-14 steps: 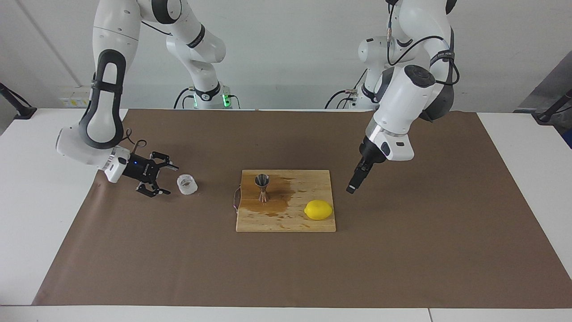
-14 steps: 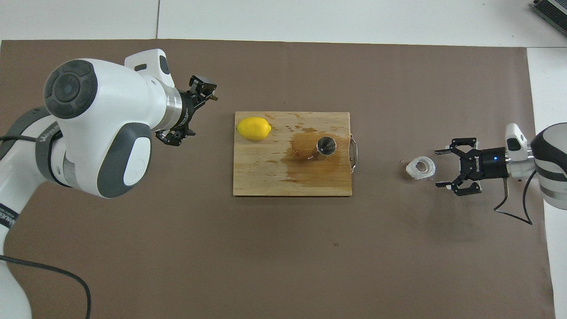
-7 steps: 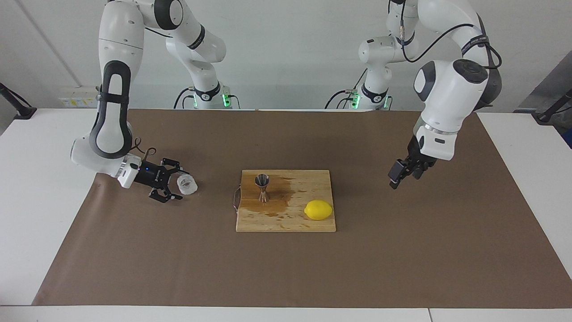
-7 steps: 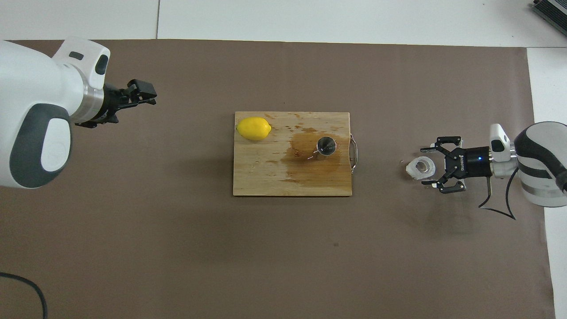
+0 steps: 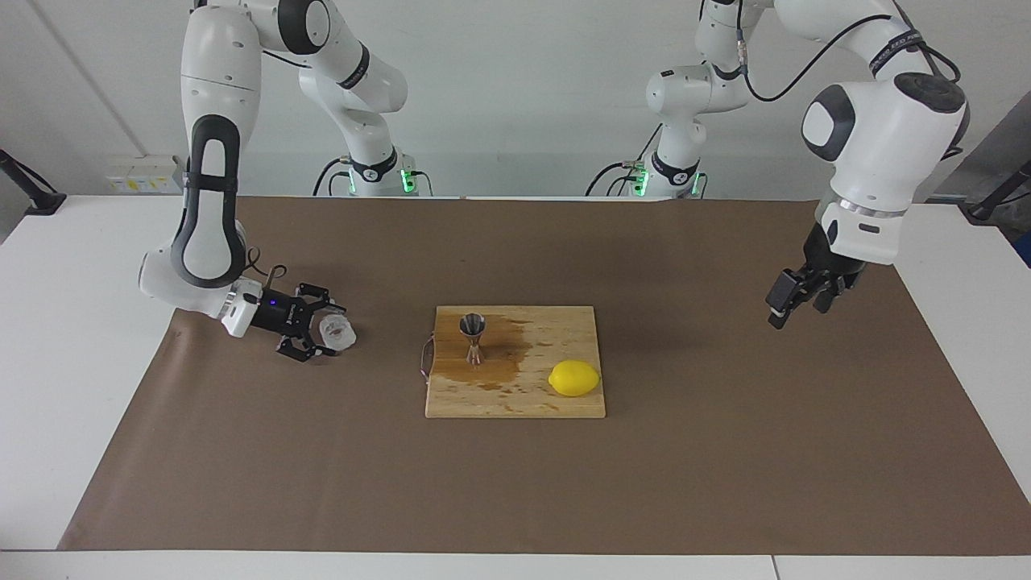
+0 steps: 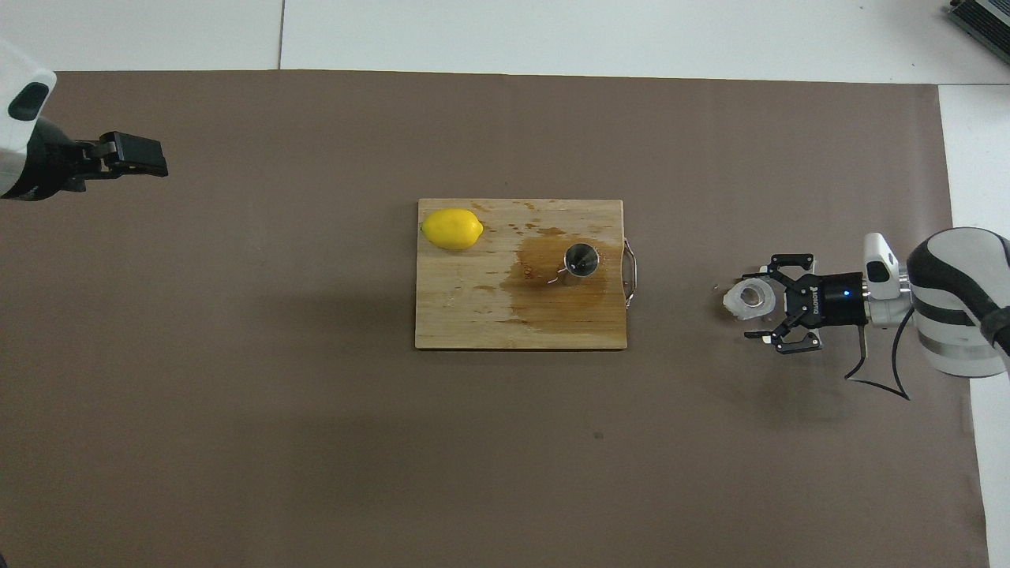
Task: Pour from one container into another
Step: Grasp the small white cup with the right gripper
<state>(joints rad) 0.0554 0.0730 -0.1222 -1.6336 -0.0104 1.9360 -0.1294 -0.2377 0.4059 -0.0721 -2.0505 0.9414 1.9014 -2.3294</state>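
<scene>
Right gripper (image 5: 326, 332) now around glass jar (image 5: 338, 332)

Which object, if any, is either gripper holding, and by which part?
Nothing is held. The right gripper is open around the small clear glass jar on the brown paper; the left gripper hangs open and empty.

The glass jar (image 5: 337, 332) is flanked by the open right claw (image 5: 319, 332) low on the brown mat (image 5: 515, 483). The jigger (image 5: 473, 337) and lemon (image 5: 574, 378) are carried by the cutting board (image 5: 515, 399). The left claw (image 5: 793, 301) is held open above the mat.
</scene>
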